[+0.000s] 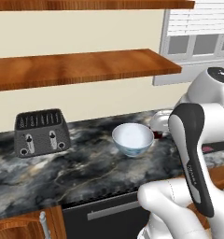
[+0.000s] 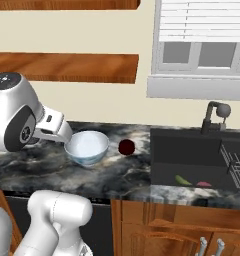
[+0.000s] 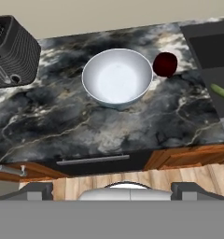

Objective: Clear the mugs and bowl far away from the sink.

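Note:
The large white bowl (image 1: 132, 139) (image 2: 87, 146) (image 3: 117, 77) sits upright on the marbled dark counter (image 3: 100, 128). Just to its right stands a small dark red round object (image 2: 126, 146) (image 3: 165, 64), between the bowl and the sink (image 2: 192, 155) (image 3: 209, 44). A dark curved faucet (image 2: 214, 117) rises behind the basin. My gripper (image 3: 116, 191) hangs open above the counter's front edge, looking down at the bowl with nothing between its fingers. The white hand (image 2: 53, 128) shows to the left of the bowl in the right base view.
A black toaster (image 1: 41, 132) (image 3: 13, 51) stands on the counter left of the bowl. Wooden shelves (image 1: 81, 67) run above. A green item (image 2: 182, 180) and a pink one (image 2: 204, 184) lie in the sink, and a wire rack (image 2: 237, 167) is at its right.

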Tool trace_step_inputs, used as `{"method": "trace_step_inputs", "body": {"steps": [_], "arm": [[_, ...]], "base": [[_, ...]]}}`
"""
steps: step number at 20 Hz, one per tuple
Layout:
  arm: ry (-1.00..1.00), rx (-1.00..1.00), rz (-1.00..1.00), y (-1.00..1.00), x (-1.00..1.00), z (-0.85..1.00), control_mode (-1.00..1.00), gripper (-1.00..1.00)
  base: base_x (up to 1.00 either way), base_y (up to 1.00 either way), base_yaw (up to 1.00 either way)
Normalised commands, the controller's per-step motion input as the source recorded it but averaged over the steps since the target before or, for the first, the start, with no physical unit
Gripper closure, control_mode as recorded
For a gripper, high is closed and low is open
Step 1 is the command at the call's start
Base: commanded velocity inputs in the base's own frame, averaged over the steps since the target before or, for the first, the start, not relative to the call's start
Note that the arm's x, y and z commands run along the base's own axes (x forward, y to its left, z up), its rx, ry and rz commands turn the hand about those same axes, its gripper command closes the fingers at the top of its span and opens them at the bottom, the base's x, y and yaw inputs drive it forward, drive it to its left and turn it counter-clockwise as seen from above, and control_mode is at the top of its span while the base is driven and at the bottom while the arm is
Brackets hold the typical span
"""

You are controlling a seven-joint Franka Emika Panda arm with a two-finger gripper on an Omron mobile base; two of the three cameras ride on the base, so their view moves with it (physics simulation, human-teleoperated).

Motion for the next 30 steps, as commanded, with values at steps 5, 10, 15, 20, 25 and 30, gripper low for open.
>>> {"method": "trace_step_inputs", "body": {"steps": [5,10,15,20,25,30], "arm": [[0.00,0.00,0.00,0.00,0.00,0.00,1.00,-1.00],[0.03,0.06,0.00,-0.42,0.12,-0.21,-1.00,-1.00],[0.00,0.12,0.00,-0.38,0.04,-0.24,-1.00,-1.00],[0.00,0.13,0.00,-0.33,0.27,-0.59,-1.00,-1.00],[0.00,0.02,0.00,-0.05,0.54,-0.18,-1.00,-1.00],[0.01,0.02,0.00,-0.13,0.66,-0.24,-1.00,-1.00]], "base": [[0.24,-0.27,0.00],[0.00,0.00,0.00],[0.00,0.00,0.00],[0.00,0.00,0.00],[0.00,0.00,0.00],[0.00,0.00,0.00]]}}
